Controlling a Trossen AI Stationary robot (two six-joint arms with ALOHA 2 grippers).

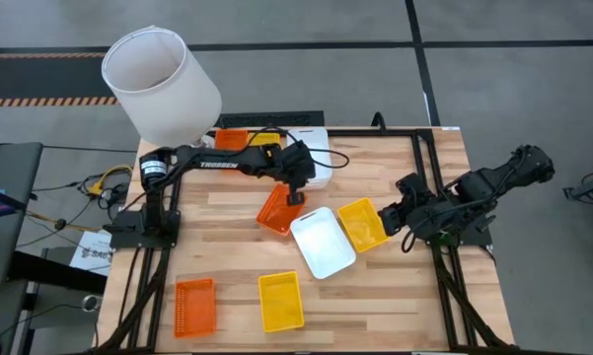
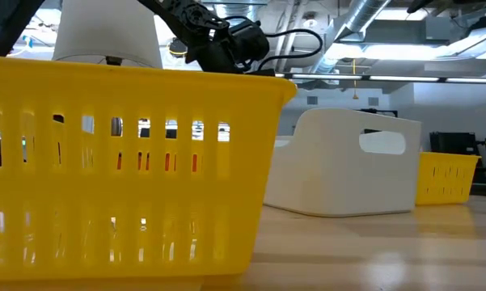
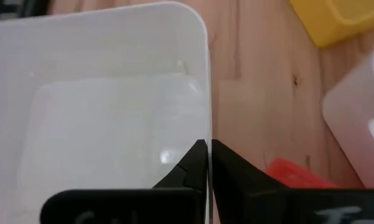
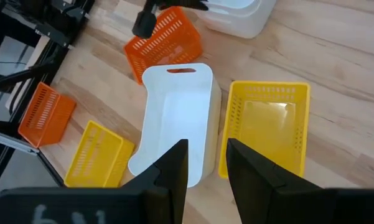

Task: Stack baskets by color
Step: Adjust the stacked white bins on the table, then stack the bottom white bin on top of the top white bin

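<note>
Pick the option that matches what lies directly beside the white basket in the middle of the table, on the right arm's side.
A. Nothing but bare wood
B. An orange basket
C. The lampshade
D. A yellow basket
D: in the high view a yellow basket sits right against the white basket on the side toward the right gripper.
</note>
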